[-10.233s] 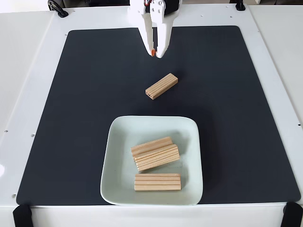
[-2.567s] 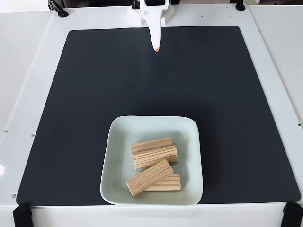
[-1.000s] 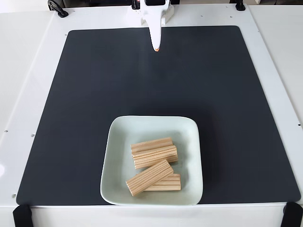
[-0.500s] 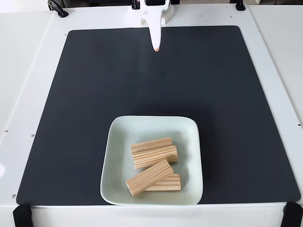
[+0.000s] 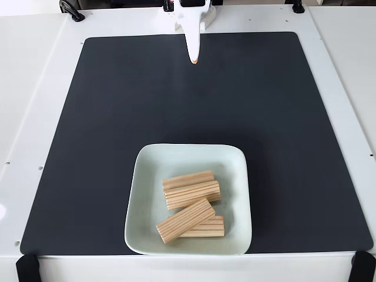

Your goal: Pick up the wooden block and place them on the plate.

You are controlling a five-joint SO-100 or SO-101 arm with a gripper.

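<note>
Blocks (image 5: 189, 205) (four, overlapping) on plate (image 5: 176, 158); gripper (image 5: 194, 59) pressed together, empty, at mat (image 5: 106, 117) far edge.

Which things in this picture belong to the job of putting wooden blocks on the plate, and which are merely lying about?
Belong to the job:
wooden blocks, four, all on the plate
plate
gripper, closed, at the far edge

Merely lying about:
black mat
white table
black clamps at the table's edges

From my seat I count four wooden blocks (image 5: 191, 203) piled on one plate (image 5: 147, 194), one black mat (image 5: 106, 117), and one gripper (image 5: 194, 59) at top centre.
</note>
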